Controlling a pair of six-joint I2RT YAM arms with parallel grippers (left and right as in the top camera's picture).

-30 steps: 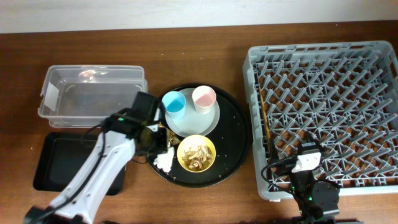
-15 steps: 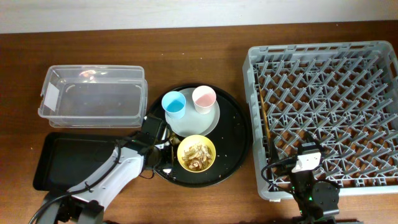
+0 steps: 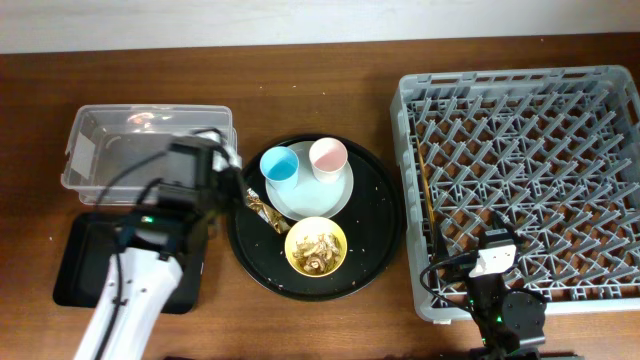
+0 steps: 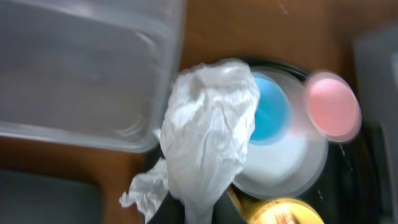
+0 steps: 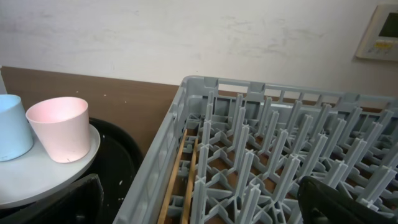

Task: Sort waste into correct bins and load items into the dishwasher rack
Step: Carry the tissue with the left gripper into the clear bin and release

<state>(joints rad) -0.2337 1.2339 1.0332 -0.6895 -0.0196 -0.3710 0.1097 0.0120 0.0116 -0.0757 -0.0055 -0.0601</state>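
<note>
- I count two cups: one light-blue cup (image 3: 279, 166) and one pink cup (image 3: 327, 157).
- One plate (image 3: 320, 200), one yellow bowl (image 3: 289, 245), one round black tray (image 3: 380, 215).
- Two bins: one clear tub (image 3: 75, 150), one black rectangular tray (image 3: 85, 262).
- One rack (image 3: 500, 80).
- I see one paper ball (image 4: 208, 137) and one foil wrapper (image 3: 262, 207).

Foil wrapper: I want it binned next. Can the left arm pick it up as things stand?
Probably not yet. The left gripper is shut on the paper ball, so its jaws are full. The foil wrapper itself lies uncovered on the round black tray beside the plate.
</note>
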